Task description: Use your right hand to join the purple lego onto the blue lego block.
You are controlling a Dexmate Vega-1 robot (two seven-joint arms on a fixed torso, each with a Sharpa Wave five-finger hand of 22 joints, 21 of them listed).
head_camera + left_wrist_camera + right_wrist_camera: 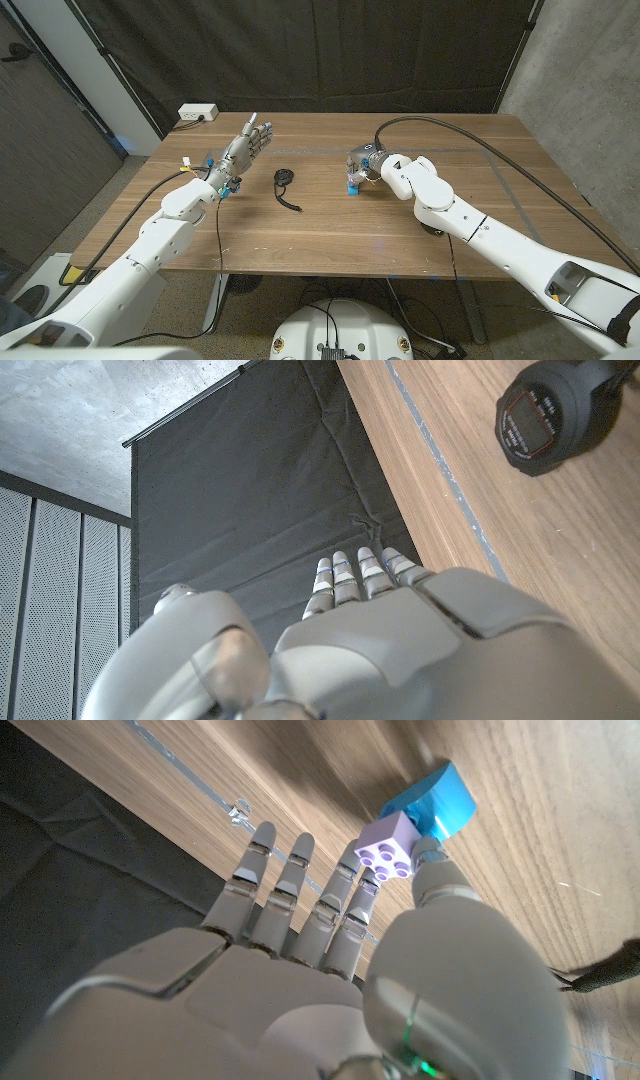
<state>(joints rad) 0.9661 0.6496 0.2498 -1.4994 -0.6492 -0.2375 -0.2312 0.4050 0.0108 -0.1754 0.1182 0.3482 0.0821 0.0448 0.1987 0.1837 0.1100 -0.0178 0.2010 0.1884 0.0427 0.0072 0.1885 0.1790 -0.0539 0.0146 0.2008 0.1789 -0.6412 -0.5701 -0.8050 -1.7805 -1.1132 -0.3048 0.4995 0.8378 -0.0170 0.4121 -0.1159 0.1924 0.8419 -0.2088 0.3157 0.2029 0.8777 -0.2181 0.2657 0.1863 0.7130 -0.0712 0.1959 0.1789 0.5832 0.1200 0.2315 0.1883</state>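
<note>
My right hand (330, 970) pinches purple brick (388, 850), touching blue brick (440, 802). Judged light, rigid, slick plastic; grip side faces. Left hand (243, 150) open, raised.

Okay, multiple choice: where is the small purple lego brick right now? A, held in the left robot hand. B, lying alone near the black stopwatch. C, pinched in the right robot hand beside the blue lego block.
C: the right wrist view shows the right robot hand pinching the small purple lego brick against the blue lego block.
</note>
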